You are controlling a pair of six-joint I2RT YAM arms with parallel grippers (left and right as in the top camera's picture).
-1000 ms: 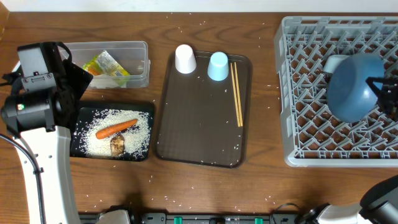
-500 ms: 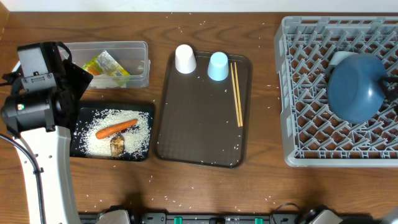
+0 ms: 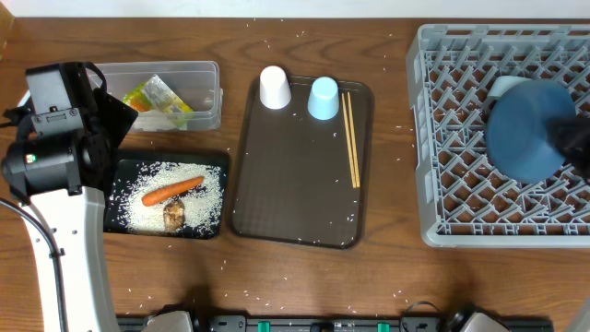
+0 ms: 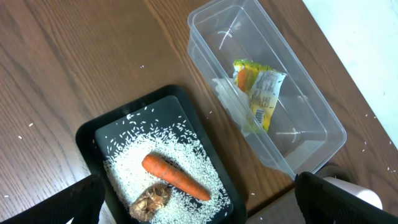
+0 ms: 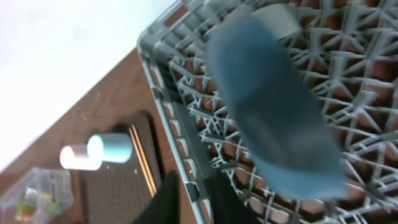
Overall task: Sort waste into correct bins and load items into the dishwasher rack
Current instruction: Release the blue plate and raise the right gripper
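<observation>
Where standing far on dark brown rectangular tray (image 3: 295,184): small white round cup (image 3: 275,88), likely light, stiff, slick; take by rim. Left tool (image 4: 199,205) spread; right tool (image 5: 194,202) blurred, nearly closed.

Overhead looks straight down on the whole table (image 3: 387,277). Left wrist hangs close above the black tray (image 4: 168,115) and clear tub (image 4: 236,37), seen at overhead's left. Right wrist, tilted and blurred, faces the rack (image 5: 163,74) at overhead's right
</observation>
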